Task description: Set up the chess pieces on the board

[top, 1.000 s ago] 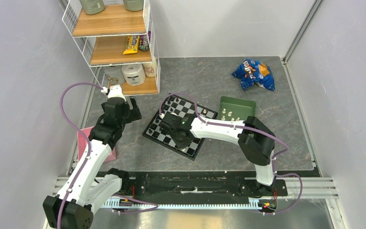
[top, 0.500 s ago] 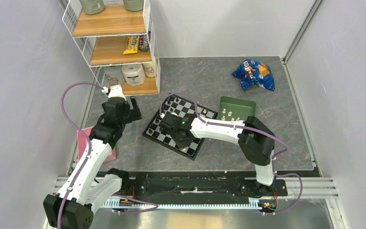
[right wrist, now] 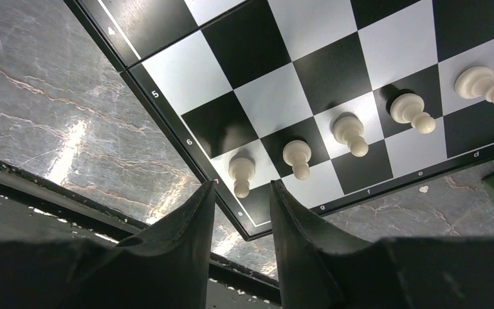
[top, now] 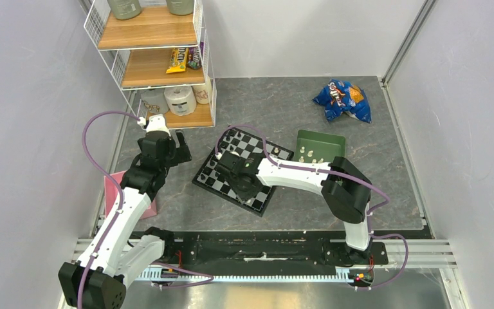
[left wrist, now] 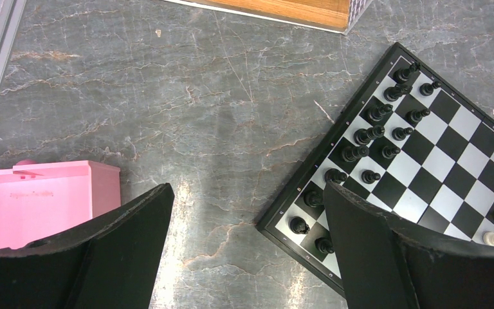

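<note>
Grey marbled table (top: 283, 106), the board (right wrist: 276, 96) askew
We should lift the right gripper (right wrist: 242, 193) straight up, jaws narrowly parted either side of the end pawn (right wrist: 241, 174), tipping nothing

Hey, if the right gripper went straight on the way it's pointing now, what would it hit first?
Most likely the end cream pawn of the row, framed between the open right gripper's fingertips, then the chessboard under it. Depth is hard to judge here.
</note>
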You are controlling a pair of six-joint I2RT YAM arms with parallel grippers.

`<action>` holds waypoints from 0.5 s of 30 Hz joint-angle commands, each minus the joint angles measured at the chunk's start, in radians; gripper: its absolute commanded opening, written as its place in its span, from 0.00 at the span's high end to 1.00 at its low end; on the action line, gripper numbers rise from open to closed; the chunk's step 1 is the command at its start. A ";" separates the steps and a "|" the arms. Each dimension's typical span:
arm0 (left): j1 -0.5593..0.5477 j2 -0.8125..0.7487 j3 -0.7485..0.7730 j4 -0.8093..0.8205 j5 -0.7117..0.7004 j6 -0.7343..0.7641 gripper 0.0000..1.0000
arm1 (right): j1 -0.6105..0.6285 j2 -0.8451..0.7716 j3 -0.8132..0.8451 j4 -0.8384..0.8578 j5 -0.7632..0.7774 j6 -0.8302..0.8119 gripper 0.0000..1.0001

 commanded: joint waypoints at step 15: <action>0.004 -0.012 0.005 0.020 -0.001 0.006 0.06 | -0.147 -0.234 0.018 0.031 0.088 0.021 0.50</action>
